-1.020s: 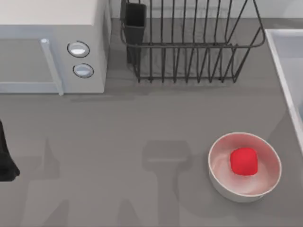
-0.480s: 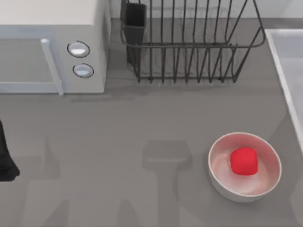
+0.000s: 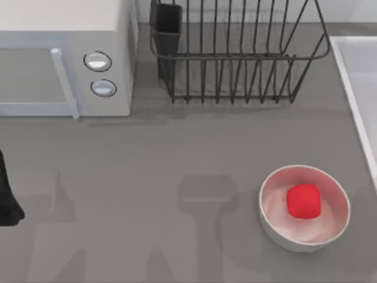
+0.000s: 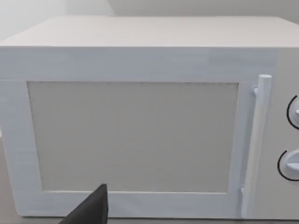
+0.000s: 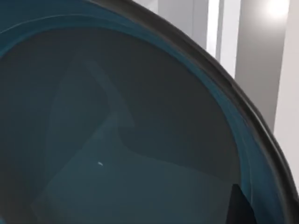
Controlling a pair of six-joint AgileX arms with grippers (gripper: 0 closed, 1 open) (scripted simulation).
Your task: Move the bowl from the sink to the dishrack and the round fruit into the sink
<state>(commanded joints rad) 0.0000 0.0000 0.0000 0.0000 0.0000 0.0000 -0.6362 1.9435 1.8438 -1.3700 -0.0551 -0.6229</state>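
Observation:
The teal-blue bowl (image 5: 117, 140) is very close in the right wrist view, seen from inside, with its dark rim curving across. A dark part of my right gripper (image 5: 240, 207) shows at the bowl's edge. The round fruit (image 3: 303, 200), bright red, lies in a glossy white bowl (image 3: 271, 219) at the table's front right. The sink (image 3: 346, 82) runs along the right edge. The dishrack (image 3: 235, 57) stands at the back centre with its black cup (image 3: 168, 23). My left arm (image 3: 7, 200) is parked at the left edge.
A white microwave (image 3: 59, 59) with two round knobs stands at the back left; the left gripper (image 4: 91, 210) faces its door (image 4: 140, 135). Open grey tabletop lies between the microwave, the dishrack and the white bowl, crossed by arm shadows.
A bluish sliver at the sink's right edge a second ago has left the top view. The shadow near the front right corner has shifted. The left arm has not moved.

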